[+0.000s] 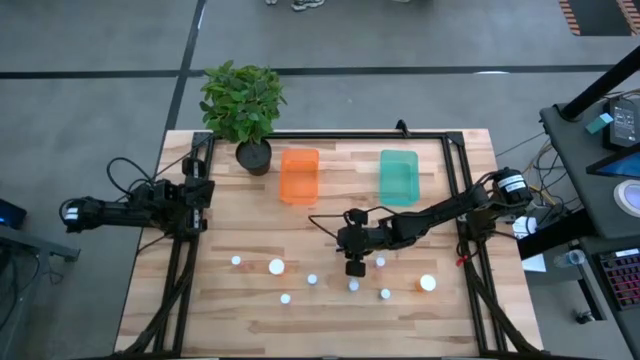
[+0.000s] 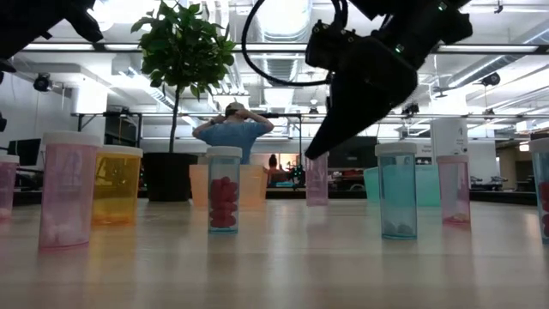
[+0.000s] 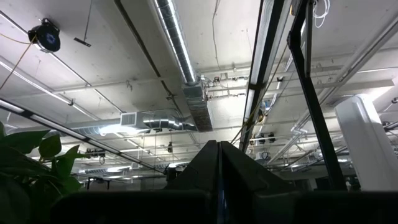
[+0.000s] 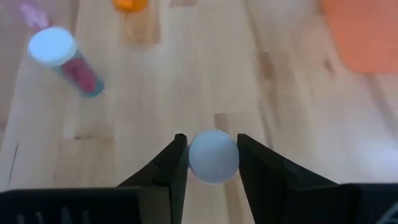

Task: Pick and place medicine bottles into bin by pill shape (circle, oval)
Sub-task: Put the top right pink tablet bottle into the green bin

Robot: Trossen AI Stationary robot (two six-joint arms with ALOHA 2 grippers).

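Straddling a small pink-tinted bottle with a round white cap [image 4: 213, 156], my right gripper [image 4: 211, 163] hangs low in the centre of the high view, its two dark fingers closed on either side of the cap and gripping it. In the low view the bottle hangs upright over the pale wooden table [image 1: 330, 320] just under my dark wrist, so I judge it is already being lifted. The other white-capped bottles [image 1: 276, 266] sit scattered along the lower middle of the high view, spaced well apart, which leaves my fingers room. The translucent orange tub [image 1: 299, 175] and translucent teal-green tub [image 1: 398, 176] wait near the upper middle, open tops up for dropping. My left gripper [image 1: 198, 195] idles at the left edge, fingers pressed together, pointing at the ceiling.
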